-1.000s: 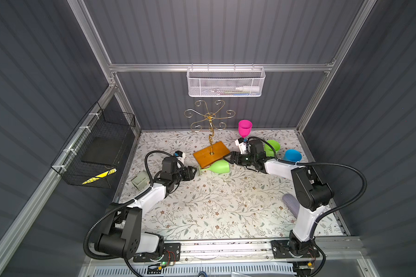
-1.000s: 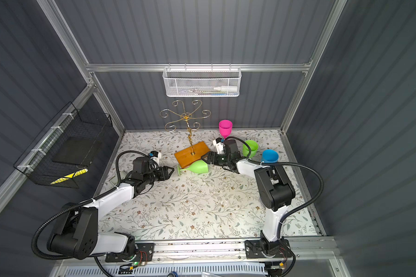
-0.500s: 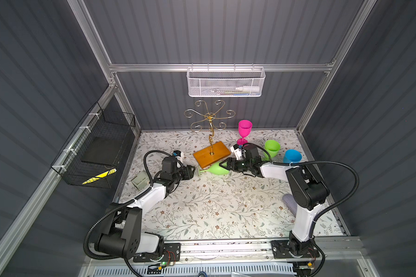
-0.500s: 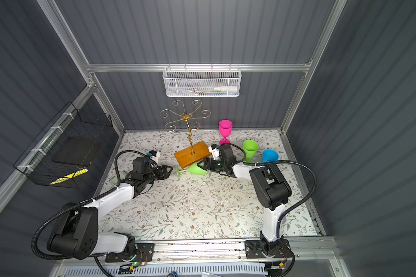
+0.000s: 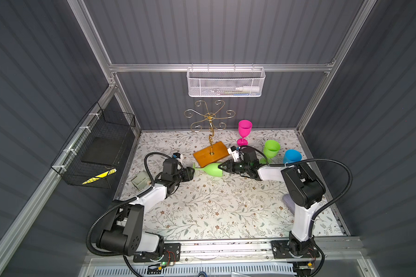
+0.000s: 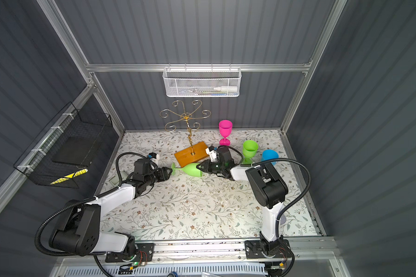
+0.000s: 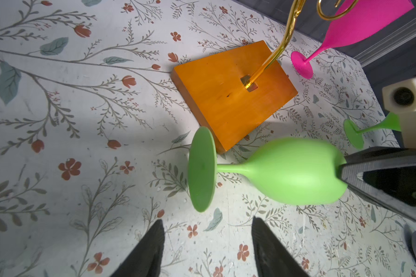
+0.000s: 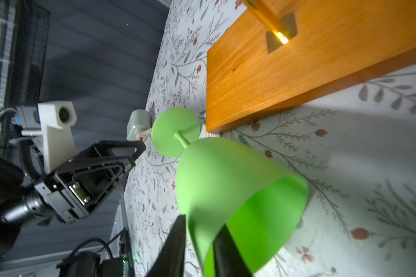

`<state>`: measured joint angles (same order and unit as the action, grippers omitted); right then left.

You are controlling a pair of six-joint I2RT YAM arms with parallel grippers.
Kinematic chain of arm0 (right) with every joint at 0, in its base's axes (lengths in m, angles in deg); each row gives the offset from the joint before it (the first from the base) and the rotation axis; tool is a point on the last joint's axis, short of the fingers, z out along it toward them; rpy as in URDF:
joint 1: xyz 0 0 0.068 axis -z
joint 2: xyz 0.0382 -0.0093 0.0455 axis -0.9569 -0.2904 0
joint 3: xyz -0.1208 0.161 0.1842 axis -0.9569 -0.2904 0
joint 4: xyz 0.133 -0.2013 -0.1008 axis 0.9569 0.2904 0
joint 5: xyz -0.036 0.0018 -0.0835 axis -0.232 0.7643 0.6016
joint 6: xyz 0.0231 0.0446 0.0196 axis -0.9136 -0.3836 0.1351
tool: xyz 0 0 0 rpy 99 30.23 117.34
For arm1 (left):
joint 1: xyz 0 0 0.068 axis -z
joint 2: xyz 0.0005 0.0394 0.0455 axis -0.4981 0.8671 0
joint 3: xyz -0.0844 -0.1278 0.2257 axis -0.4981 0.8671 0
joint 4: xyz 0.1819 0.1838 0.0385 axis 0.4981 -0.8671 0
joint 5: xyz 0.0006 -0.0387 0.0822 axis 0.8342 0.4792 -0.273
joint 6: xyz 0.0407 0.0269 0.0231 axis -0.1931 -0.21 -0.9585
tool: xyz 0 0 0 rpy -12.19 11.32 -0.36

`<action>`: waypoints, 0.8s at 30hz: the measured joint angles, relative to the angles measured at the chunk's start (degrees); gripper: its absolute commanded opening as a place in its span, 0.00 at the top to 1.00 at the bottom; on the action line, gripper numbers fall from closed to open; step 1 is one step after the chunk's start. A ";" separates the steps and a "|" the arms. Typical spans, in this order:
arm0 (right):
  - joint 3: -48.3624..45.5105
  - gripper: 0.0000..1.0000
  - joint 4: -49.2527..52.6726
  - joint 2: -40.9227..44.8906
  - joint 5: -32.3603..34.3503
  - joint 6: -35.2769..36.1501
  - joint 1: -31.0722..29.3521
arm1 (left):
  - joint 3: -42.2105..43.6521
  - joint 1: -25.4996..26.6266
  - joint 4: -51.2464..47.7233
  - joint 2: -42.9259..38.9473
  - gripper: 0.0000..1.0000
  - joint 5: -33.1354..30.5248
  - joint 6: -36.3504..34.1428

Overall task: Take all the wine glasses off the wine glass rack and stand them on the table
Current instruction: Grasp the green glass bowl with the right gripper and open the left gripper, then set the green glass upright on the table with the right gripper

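- Glass (image 5: 211,169) lies on its side on the mat (image 5: 226,203), off the rack (image 5: 210,155); its foot is just beside a corner of the rack's base.
- Right gripper (image 8: 199,223) pinches the bowl rim, one jaw inside and one outside.
- Left gripper (image 7: 207,226) is agape and empty, near the foot.

The wine glass rack (image 7: 226,100) is thin gold wire, polished and glinting, set in a base of orange-brown wood with visible grain and a smooth, faintly glossy varnish. Just beside that base, the green wine glass (image 7: 291,171) looks like smooth, matt plastic. The pink glass (image 5: 245,128) behind the base is matt plastic too, faintly grainy. Under the base, the table cover (image 5: 214,211) is a matt floral print, lightly scuffed. High behind the base, the basket (image 5: 226,82) is white-coated metal mesh.
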<state>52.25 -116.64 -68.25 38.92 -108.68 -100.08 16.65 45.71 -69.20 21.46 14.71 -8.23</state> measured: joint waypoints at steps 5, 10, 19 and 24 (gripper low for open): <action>-0.17 1.00 -4.20 1.60 -2.10 -1.81 -0.15 | 0.90 -0.13 0.00 -2.05 0.37 -2.16 0.00; 0.11 1.00 3.26 7.41 -0.63 -0.04 -0.63 | 1.81 -1.36 -0.24 -6.60 0.34 -4.31 -0.04; 18.49 1.00 46.56 21.11 15.56 17.51 -3.67 | 1.88 -5.95 -0.94 -15.67 0.25 -9.35 -2.84; 27.36 1.00 67.41 23.52 25.88 24.85 -4.79 | 1.86 -7.56 -0.98 -17.03 0.22 -11.61 -4.94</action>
<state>79.61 -49.23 -44.73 64.80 -83.83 -104.86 18.50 38.15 -70.18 4.43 3.10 -13.17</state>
